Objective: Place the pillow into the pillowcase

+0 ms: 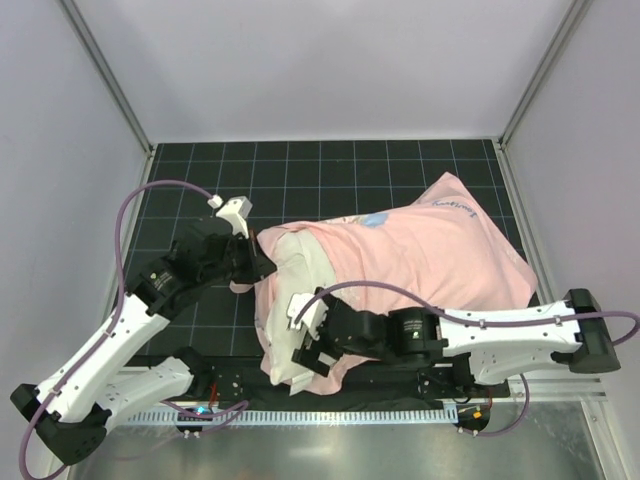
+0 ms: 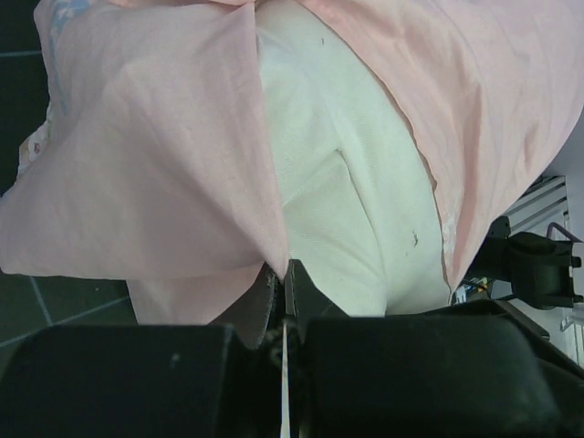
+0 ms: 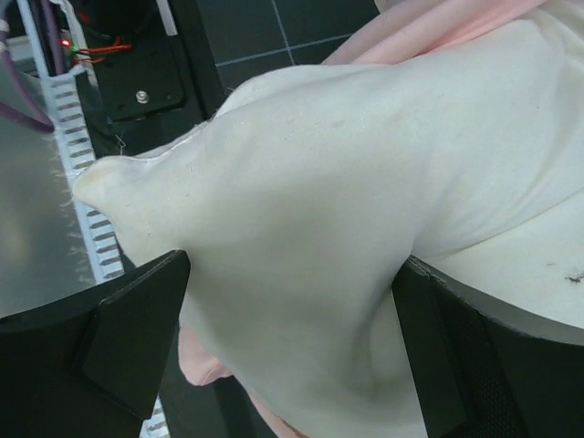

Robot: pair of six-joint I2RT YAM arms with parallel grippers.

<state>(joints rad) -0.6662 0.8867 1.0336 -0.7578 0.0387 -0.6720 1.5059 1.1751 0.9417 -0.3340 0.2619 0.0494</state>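
Note:
The white pillow (image 1: pixel 273 300) lies on the black mat, its far part covered by the pink pillowcase (image 1: pixel 440 250), inside out with a little print showing. The near-left end of the pillow is bare. My left gripper (image 1: pixel 258 262) is at the case's open edge. In the left wrist view it (image 2: pixel 281 274) is shut on a pinch of the pillowcase (image 2: pixel 155 164), beside the pillow (image 2: pixel 356 219). My right gripper (image 1: pixel 305 350) is at the pillow's near corner. In the right wrist view its fingers (image 3: pixel 137 328) are open with the pillow (image 3: pixel 328 182) between them.
A black grid mat (image 1: pixel 330 170) covers the table inside a white-walled cell with metal corner posts (image 1: pixel 110 80). A slotted white rail (image 1: pixel 330 412) and a metal strip run along the near edge. The right arm (image 2: pixel 534 265) shows at the left wrist view's right side.

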